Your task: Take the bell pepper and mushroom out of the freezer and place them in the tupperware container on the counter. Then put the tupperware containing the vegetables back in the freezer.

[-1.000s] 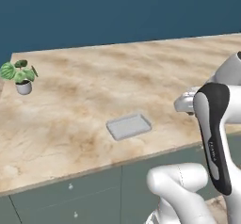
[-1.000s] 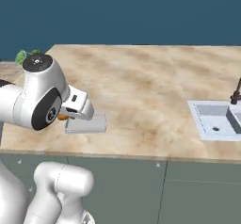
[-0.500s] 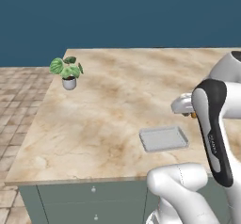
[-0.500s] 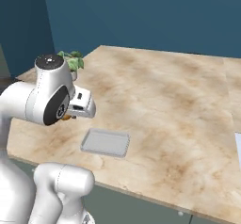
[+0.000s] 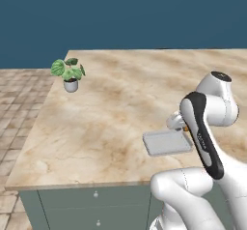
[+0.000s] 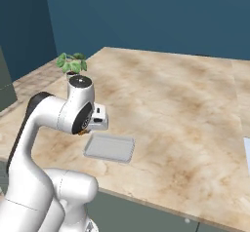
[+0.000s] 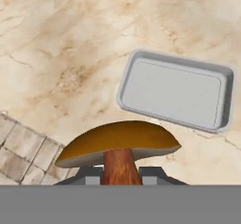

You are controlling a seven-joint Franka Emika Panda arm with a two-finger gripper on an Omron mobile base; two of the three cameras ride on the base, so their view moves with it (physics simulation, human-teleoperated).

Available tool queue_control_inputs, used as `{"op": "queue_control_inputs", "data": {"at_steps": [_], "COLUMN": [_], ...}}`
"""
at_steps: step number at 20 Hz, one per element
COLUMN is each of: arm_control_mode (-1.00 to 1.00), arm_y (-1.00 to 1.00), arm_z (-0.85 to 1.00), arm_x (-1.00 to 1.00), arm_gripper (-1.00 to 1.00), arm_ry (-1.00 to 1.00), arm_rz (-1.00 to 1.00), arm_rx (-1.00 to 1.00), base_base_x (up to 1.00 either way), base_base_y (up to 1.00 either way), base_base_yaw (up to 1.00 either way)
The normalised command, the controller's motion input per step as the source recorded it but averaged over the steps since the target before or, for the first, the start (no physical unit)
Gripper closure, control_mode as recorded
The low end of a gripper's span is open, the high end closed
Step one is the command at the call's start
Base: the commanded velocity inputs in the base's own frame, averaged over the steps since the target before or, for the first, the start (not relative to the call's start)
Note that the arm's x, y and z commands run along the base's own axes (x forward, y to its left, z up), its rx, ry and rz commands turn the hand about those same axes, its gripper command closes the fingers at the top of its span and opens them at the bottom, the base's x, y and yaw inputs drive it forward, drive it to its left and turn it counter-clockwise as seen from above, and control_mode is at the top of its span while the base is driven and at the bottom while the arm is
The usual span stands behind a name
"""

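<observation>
My gripper (image 7: 121,172) is shut on the stem of the mushroom (image 7: 117,143), a tan-brown cap with an orange-brown stalk. The mushroom hangs above the counter (image 7: 56,39), just short of the tupperware container (image 7: 176,93), a shallow light-grey tray with nothing in it. From the left base camera the gripper (image 5: 177,123) hovers over the tray's (image 5: 166,142) far right corner, an orange bit of mushroom (image 5: 185,126) peeking out. From the right base camera the gripper (image 6: 95,122) sits just left of the tray (image 6: 110,148). The bell pepper and the freezer are out of view.
A small potted plant (image 5: 70,72) (image 6: 72,63) stands at the counter's (image 5: 111,108) far left corner. Tiled floor (image 5: 19,93) lies beyond the counter's left edge. Grey-green drawers (image 5: 96,207) run below the front edge.
Both base views have swung, so the camera has moved: tray and plant shifted across the pictures. The gripper keeps its hold on the mushroom, now close by the tray.
</observation>
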Motion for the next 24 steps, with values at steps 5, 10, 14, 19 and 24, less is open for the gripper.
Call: {"op": "queue_control_inputs", "data": {"at_steps": [5,10,14,19,24], "arm_control_mode": [-1.00,-1.00,-1.00,-1.00,-1.00], "arm_y": [0.02,0.00,0.00,0.00,0.00], "arm_z": [-0.89,-0.64,-0.42,-0.45,-0.34], "arm_x": [0.48,0.38,0.44,0.58,0.51], "arm_gripper": [1.00,1.00,1.00,1.00,1.00], "arm_ry": [0.00,0.00,0.00,0.06,0.04], "arm_rz": [0.00,0.00,0.00,0.00,0.00], "arm_rx": [-0.07,-0.02,0.00,0.00,0.00], "base_base_x": [0.00,0.00,0.00,0.00,0.00], "base_base_y": [0.00,0.00,0.00,0.00,0.00], "base_base_yaw": [0.00,0.00,0.00,0.00,0.00]}}
